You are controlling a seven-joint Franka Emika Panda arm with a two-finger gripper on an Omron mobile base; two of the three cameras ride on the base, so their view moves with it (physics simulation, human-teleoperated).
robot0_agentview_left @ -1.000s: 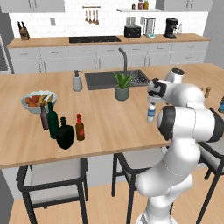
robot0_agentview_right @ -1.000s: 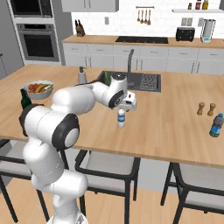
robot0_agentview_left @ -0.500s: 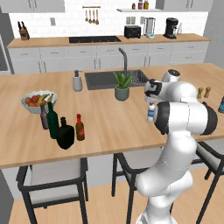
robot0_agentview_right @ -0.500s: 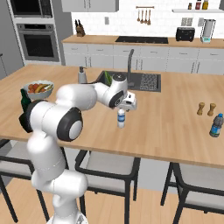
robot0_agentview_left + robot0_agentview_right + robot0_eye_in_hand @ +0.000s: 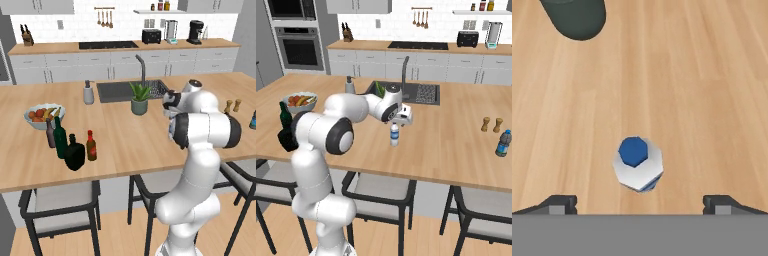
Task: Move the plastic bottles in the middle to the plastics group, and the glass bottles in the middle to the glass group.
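The end effector is hanging over a little plastic bottle with a blue cap. Its fingers are spread wide apart, holding nothing. The bottle is standing up on the wooden counter, right below. A dark plant pot is sitting nearby.

A fruit bowl is sitting at the left of the wooden counter, a grey soap dispenser and a potted plant are standing beside the sink, and two small wooden shakers are standing at mid-right.
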